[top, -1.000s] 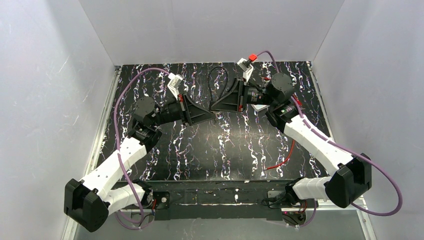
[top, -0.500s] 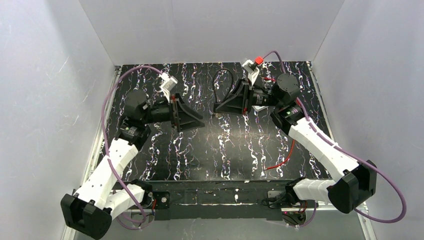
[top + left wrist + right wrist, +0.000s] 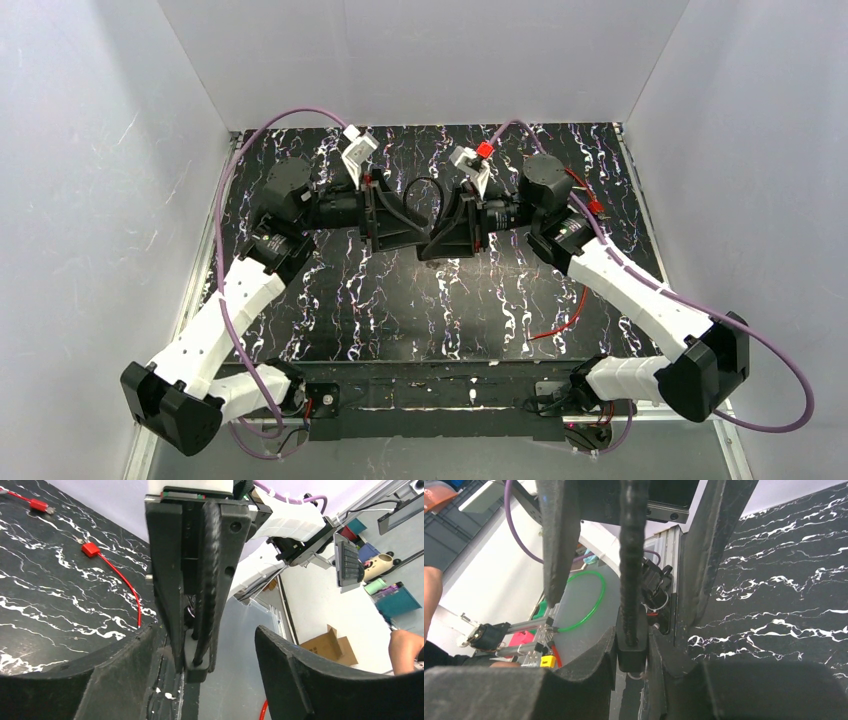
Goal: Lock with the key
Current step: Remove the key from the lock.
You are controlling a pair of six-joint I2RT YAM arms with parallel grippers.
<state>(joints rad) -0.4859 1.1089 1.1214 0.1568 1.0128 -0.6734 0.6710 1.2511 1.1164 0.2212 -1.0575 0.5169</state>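
Right gripper [image 3: 632,632] pinched lock body [image 3: 631,656], cable [image 3: 631,555] running up from it, upper centre of overhead frame. Left gripper [image 3: 206,629] fingers spread either side of it. Key not made out. Judged: closing needed lock centred, right grip steady.

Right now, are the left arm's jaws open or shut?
Open: in the left wrist view, the left jaws' fingers stand wide apart.

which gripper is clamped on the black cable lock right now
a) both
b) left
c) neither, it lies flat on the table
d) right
d: in the right wrist view the right gripper pinches the black body of the cable lock between its fingers, while the left gripper stands wide open facing it.
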